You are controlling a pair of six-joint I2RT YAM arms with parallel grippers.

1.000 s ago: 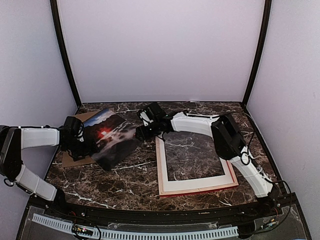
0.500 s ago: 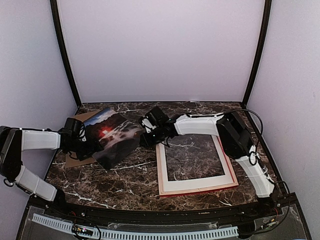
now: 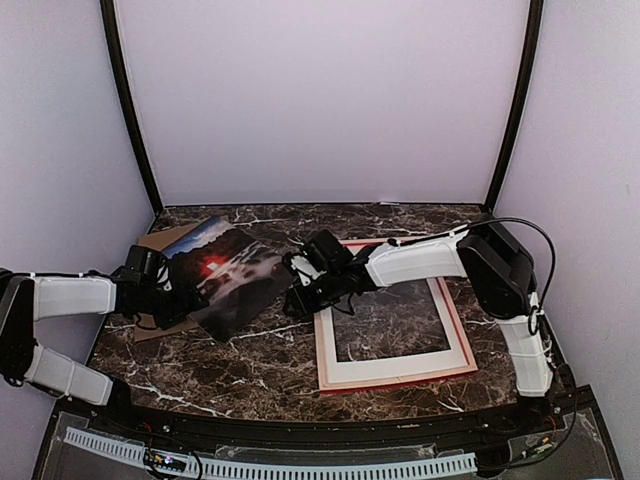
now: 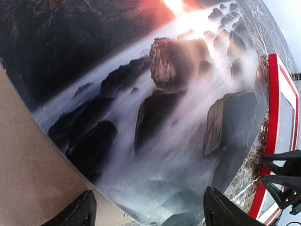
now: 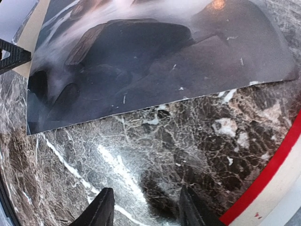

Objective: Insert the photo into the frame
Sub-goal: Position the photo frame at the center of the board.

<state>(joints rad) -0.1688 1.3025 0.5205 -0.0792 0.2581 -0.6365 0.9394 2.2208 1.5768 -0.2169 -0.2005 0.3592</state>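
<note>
Pickup step, by the look of it: your left gripper [image 4: 149, 195] gapes wide and empty, the photo [image 3: 225, 272] just ahead. Your right gripper [image 5: 146, 189], half open, grips nothing, with the photo ahead and the frame [image 3: 395, 373] at its right. The next move likely calls for a pinch on the photo's thin, flat edge.

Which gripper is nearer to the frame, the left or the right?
Right. The right gripper hangs beside the far left corner of the frame; the left gripper is across the photo, at its left edge.
</note>
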